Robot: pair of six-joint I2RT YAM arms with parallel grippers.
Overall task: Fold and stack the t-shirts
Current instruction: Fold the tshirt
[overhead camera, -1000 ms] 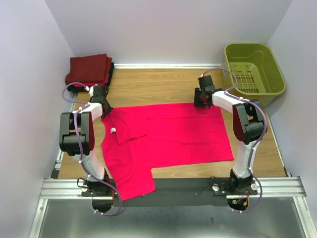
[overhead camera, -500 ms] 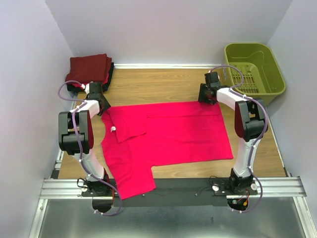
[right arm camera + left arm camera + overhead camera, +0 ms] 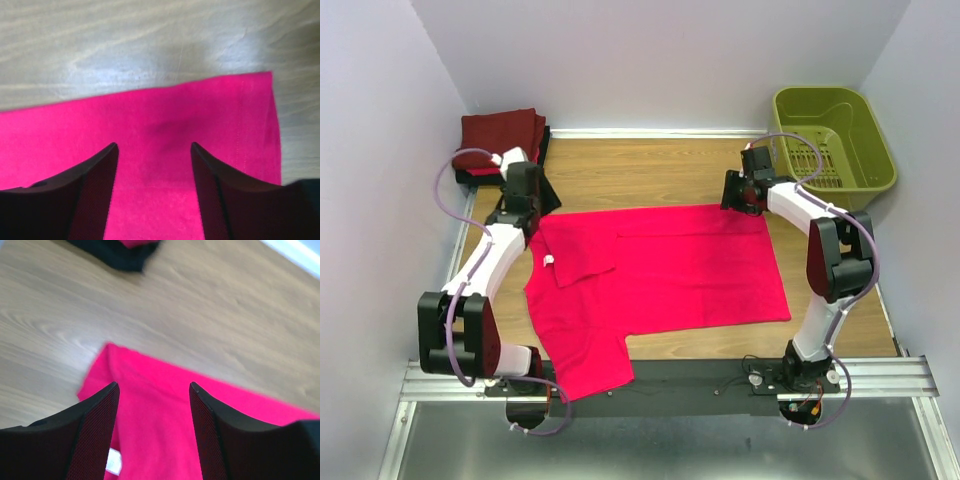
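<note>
A bright pink-red t-shirt (image 3: 660, 265) lies spread flat on the wooden table, with one sleeve folded in and a white label (image 3: 549, 262) showing. My left gripper (image 3: 532, 207) hovers open over the shirt's far left corner (image 3: 165, 415), nothing between its fingers (image 3: 95, 430). My right gripper (image 3: 740, 196) hangs open above the shirt's far right corner (image 3: 150, 125), also holding nothing. A stack of folded t-shirts (image 3: 500, 138), dark maroon over black, sits at the back left; its black edge (image 3: 125, 252) shows in the left wrist view.
An olive-green plastic basket (image 3: 835, 135) stands at the back right, close behind the right arm. Bare wood (image 3: 640, 170) runs along the back between the stack and the basket. One shirt sleeve (image 3: 585, 365) hangs over the table's near edge.
Both grippers have opened wider and let go of the shirt's far corners. The left arm's elbow has dropped toward the near edge; the right wrist has shifted slightly back and right.
</note>
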